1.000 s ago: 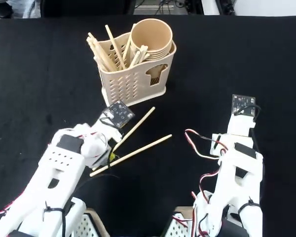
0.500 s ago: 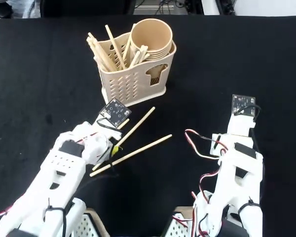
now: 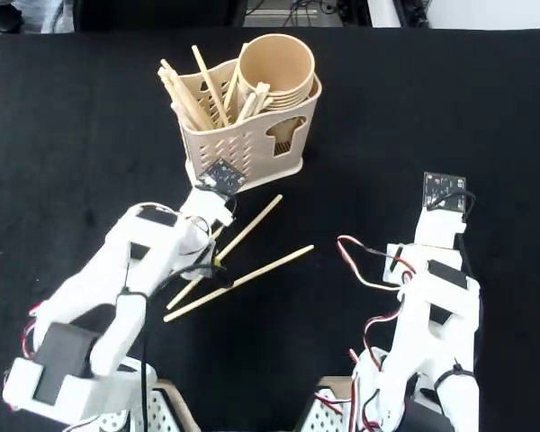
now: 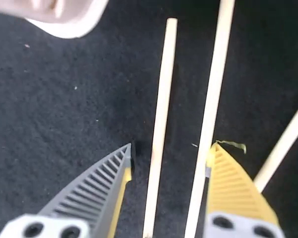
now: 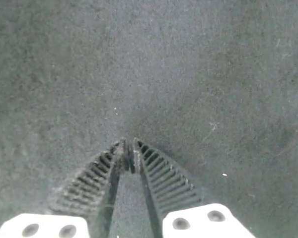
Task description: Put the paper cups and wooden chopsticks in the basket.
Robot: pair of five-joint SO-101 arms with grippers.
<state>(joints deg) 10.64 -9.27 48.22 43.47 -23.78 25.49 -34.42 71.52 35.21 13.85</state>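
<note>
**High view.** The basket [image 3: 243,148] stands at 11 o'clock from the middle of the desk [image 3: 72,117]. It holds the stacked paper cups [image 3: 276,63] and a sheaf of stowed chopsticks [image 3: 187,94]. Just at 6 o'clock of it two loose ones lie flat, the upper stick [image 3: 256,221] and the lower stick [image 3: 261,272], fanning apart toward 2 o'clock. Within the last second the left arm [image 3: 148,256] has swung forward toward the basket and now covers the middle of the upper stick. Neither stick has shifted. The right arm [image 3: 436,288], at 4 o'clock, has not moved. Judgement: the cups are done, the loose sticks are outstanding, and a pick-up is lined up but not yet made.

**Left wrist view.** The left claw [image 4: 172,145] is spread, low over the desk, pinching nothing. A centre stick [image 4: 159,124] lies between its fingers, its far end near the basket's foot. A second stick, which I take for the upper stick [image 4: 216,89], runs along the inside of the yellow finger; contact cannot be confirmed. The lower stick [image 4: 283,144] lies outside that finger.

**Right wrist view.** The right claw [image 5: 129,148] is pressed together, empty, over bare desk.

**Surface and room.** The desk covering is matt black cloth, flecked with lint. Beyond its 12 o'clock edge are dark furniture and cables, with pale wall at 1 o'clock.
</note>
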